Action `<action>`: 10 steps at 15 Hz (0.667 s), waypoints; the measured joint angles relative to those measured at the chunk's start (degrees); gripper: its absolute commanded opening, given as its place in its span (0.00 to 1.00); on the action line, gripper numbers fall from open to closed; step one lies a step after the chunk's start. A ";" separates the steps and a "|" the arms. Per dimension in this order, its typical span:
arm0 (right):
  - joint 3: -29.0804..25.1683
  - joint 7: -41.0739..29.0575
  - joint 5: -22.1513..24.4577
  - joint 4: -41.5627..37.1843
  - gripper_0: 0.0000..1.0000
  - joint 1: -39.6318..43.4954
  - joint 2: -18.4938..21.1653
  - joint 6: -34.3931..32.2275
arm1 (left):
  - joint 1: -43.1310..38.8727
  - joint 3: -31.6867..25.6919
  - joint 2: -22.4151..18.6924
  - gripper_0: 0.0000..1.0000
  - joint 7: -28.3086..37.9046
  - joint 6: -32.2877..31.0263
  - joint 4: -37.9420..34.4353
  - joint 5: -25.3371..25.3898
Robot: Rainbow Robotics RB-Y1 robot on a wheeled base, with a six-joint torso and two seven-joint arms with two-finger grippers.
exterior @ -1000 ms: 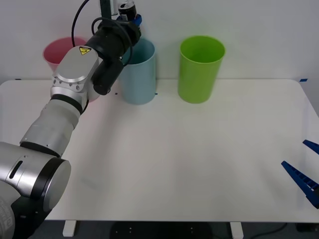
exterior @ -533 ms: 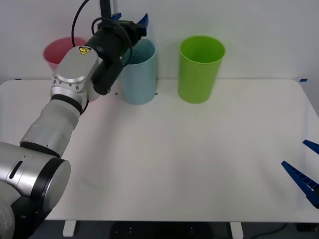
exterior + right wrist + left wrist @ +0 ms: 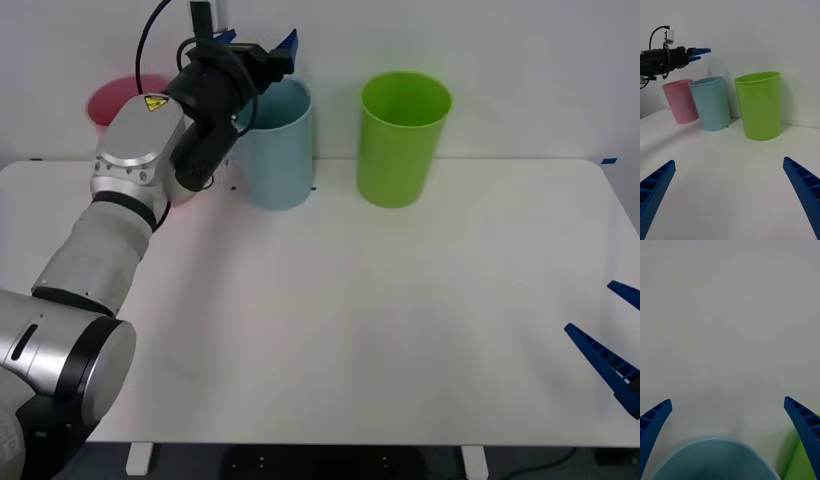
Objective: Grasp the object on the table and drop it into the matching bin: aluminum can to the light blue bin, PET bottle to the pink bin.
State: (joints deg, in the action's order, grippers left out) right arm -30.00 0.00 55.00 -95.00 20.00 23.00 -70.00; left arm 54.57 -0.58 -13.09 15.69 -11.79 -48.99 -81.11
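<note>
My left gripper [image 3: 256,40] hangs open just above the rim of the light blue bin [image 3: 278,150], with nothing between its blue fingers [image 3: 654,420]. The left wrist view looks past them at the bin's rim [image 3: 715,444] below and the white wall behind. The aluminum can is out of view. The pink bin [image 3: 115,100] stands left of the light blue one, partly behind my left arm. My right gripper [image 3: 590,308] hangs open well above the table [image 3: 380,320] near its right edge, far from the bins.
A bright green bin [image 3: 402,140] stands right of the light blue bin [image 3: 711,103] at the back of the table. All three bins, with the pink bin [image 3: 679,101], line the far edge by the wall.
One second ago my left gripper held the dark can over the light blue bin. It has opened, the can is gone from sight, and the arm has drawn slightly left.
</note>
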 measured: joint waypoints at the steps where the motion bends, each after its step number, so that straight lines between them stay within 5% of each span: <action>1: 0.00 0.00 0.00 0.00 1.00 0.00 0.00 0.00 | -0.61 -0.09 -1.06 1.00 -0.20 -0.95 -0.28 1.41; 5: 0.00 0.00 0.00 0.00 1.00 0.00 0.00 0.00 | -6.23 3.77 -7.48 1.00 -1.05 -1.67 -5.64 12.95; 10: 0.00 0.00 0.00 0.00 1.00 0.00 0.00 0.00 | -14.16 3.81 -13.61 1.00 -2.42 -3.06 -11.58 20.93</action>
State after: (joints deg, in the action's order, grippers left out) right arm -30.00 0.00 55.00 -95.00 20.00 23.00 -70.00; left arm 40.41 3.22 -26.70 13.27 -14.85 -60.57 -60.18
